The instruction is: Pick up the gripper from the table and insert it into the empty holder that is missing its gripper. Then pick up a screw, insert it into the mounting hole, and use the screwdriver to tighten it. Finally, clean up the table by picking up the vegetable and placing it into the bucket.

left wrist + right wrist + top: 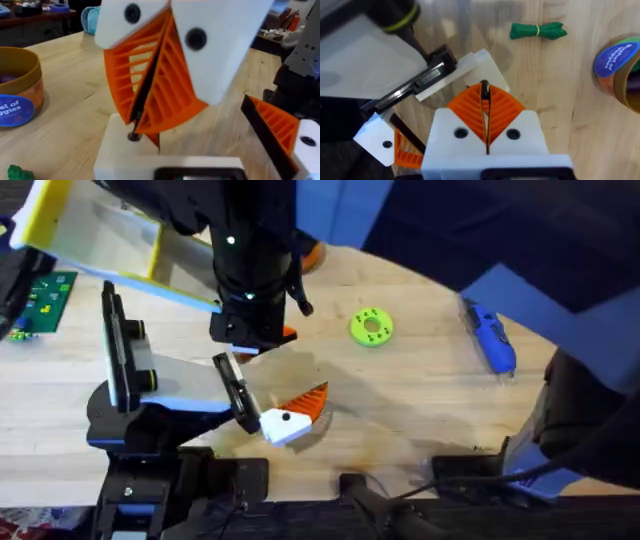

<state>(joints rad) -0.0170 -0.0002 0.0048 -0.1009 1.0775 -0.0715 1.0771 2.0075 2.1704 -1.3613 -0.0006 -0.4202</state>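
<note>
Your left pincer (136,117) was open and your right pincer (485,97) was closed. The gripper (480,62) seemed seated at the holder (431,75). The vegetable (538,30) lay outside the bucket (620,65).

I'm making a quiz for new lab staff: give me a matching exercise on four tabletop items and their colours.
Things:
1. vegetable
2. screwdriver
3. disc with holes
4. bucket

Colours:
A. lime green
B. orange-yellow with a blue label
C. dark green
D. blue

Pairs: 1-C, 2-D, 3-A, 4-B
</note>
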